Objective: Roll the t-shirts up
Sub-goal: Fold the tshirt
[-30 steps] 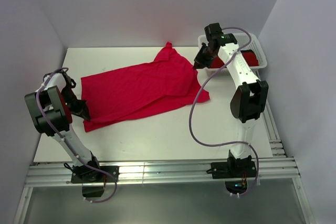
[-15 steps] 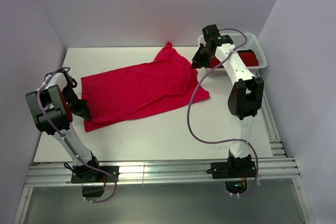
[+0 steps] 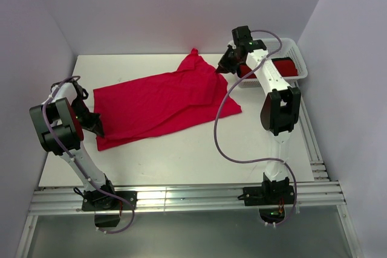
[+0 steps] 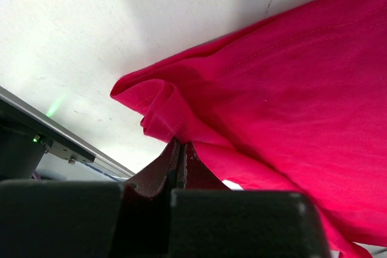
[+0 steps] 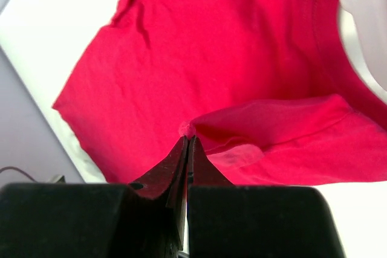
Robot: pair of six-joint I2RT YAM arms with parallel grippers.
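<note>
A bright pinkish-crimson t-shirt [image 3: 160, 104] lies spread across the white table [image 3: 181, 155], its far end bunched and lifted toward the back. My left gripper [image 3: 97, 130] is shut on the shirt's near left corner, where the cloth [image 4: 163, 113] puckers at the fingertips. My right gripper [image 3: 219, 70] is shut on a pinch of the shirt's far right edge [image 5: 196, 128] and holds it raised off the table. A deeper red rolled bundle [image 3: 289, 66] lies in the white basket [image 3: 302, 64] at the back right.
The basket stands close behind the right arm, at the table's back right corner. Walls close in the table at the back and on both sides. A purple cable [image 3: 221, 131] loops from the right arm over the table.
My right gripper has moved left and a little toward the back, drawing the pinched edge of the shirt with it. The left gripper has stayed where it was.
</note>
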